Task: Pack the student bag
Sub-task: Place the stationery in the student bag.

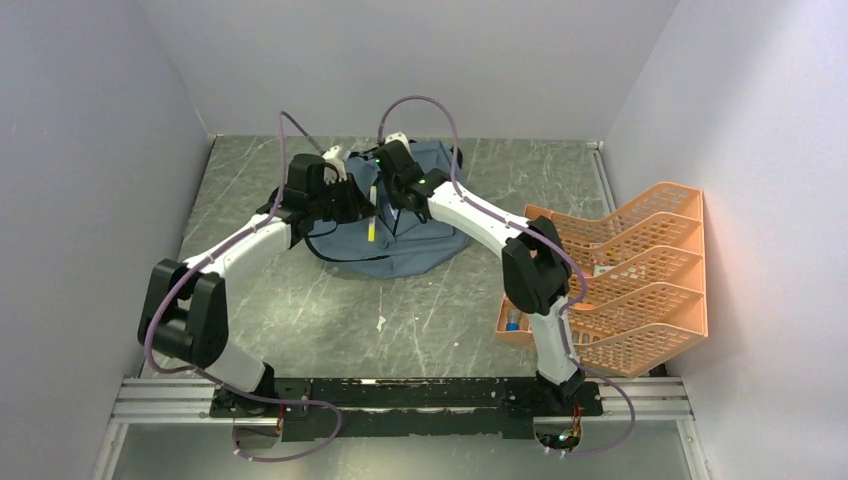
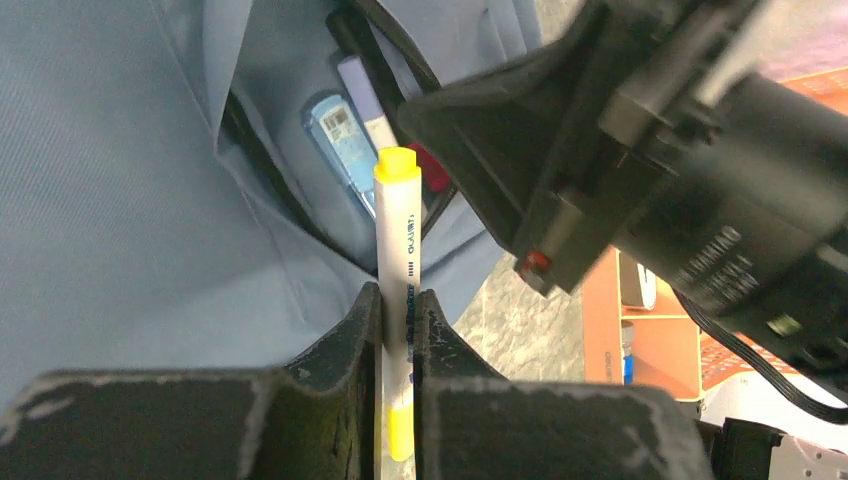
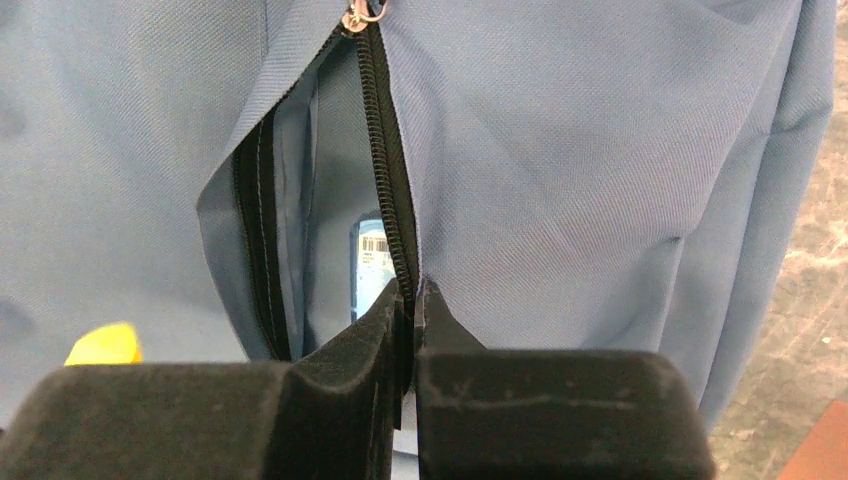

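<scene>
**At the table's far side, both grippers are closed at the bag's open pocket**

Toward the back of the grey marbled table (image 1: 330,320), left of the orange mesh tray (image 1: 640,265), the slate-blue student bag (image 1: 425,240) lies flat with both arms reaching over it. Its front pocket (image 3: 300,200) gapes open.

The left gripper (image 2: 400,318) has its fingers pressed tight on a white highlighter (image 2: 398,235). The pen's barrel passes between the pads, and its yellow cap (image 2: 397,163) points at the pocket mouth, just short of it.

The right gripper (image 3: 410,310) is pinched nearly together with only a thin gap left. It nips the student bag by the black zip (image 3: 385,130) along the right rim of the opening. The silver zip pull (image 3: 360,14) sits at the far end of the slit.

Inside the pocket lie a pale blue packet with a barcode (image 2: 340,150), a white pen-like item (image 2: 362,98) beside it and something small and red (image 2: 430,165), partly hidden behind the right wrist housing (image 2: 640,150).
</scene>
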Available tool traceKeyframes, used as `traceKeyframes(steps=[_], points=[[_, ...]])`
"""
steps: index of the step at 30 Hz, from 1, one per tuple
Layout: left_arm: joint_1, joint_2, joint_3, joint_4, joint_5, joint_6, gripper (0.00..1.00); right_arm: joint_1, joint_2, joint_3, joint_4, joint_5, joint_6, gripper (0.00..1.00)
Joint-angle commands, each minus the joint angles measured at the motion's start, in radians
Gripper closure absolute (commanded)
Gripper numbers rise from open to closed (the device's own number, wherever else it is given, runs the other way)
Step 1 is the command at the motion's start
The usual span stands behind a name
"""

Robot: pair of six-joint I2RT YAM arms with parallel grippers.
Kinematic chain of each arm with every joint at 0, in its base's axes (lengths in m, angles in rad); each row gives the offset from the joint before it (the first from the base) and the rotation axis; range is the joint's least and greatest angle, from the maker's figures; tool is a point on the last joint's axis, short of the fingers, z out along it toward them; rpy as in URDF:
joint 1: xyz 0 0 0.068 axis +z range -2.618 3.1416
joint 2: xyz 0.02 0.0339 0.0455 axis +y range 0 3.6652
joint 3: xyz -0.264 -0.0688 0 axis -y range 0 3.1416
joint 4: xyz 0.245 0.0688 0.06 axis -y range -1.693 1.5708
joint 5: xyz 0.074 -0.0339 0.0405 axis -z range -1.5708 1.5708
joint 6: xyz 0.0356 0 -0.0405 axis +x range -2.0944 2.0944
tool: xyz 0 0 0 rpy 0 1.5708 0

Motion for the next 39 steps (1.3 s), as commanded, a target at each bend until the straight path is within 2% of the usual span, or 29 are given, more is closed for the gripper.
traceKeyframes(steps=[1, 15, 25, 30, 35, 39], points=[[0.006, 0.069, 0.09, 0.004, 0.074, 0.019, 0.95, -0.023, -0.102, -0.087, 0.114, -0.098, 0.038, 1.0], [0.006, 0.287, 0.262, -0.033, 0.1, 0.0, 0.95, -0.044, -0.223, -0.244, 0.304, -0.206, 0.063, 1.0], [0.006, 0.43, 0.423, -0.081, 0.108, -0.007, 0.95, -0.044, -0.258, -0.306, 0.36, -0.249, 0.061, 1.0], [0.006, 0.48, 0.453, -0.021, 0.12, -0.067, 0.95, -0.044, -0.272, -0.332, 0.384, -0.275, 0.076, 1.0], [-0.002, 0.484, 0.423, 0.125, 0.146, -0.165, 0.95, -0.043, -0.283, -0.37, 0.423, -0.297, 0.126, 1.0], [-0.018, 0.478, 0.414, 0.142, 0.144, -0.169, 0.8, -0.044, -0.286, -0.382, 0.432, -0.31, 0.142, 1.0]])
